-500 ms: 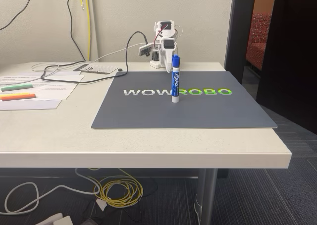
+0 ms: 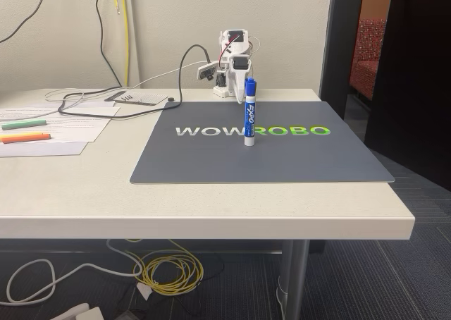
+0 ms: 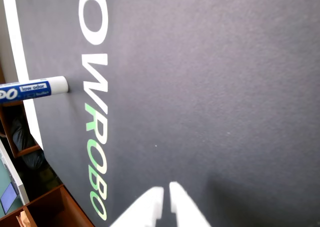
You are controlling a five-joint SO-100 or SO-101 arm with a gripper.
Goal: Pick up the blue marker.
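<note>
Beige worktop (image 2: 211, 207) and grey mat (image 2: 282, 158) look unchanged: blue marker (image 2: 249, 113) stands upright as before, ungrasped; tool (image 3: 165, 197) hovers clenched, well apart.

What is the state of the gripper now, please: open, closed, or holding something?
Gripper: closed and empty, above the grey mat; the blue marker stands apart, untouched.

"WOWROBO" on the grey mat (image 2: 282, 161); "EXPO" and "low odor" on the blue marker (image 2: 249, 115).
</note>
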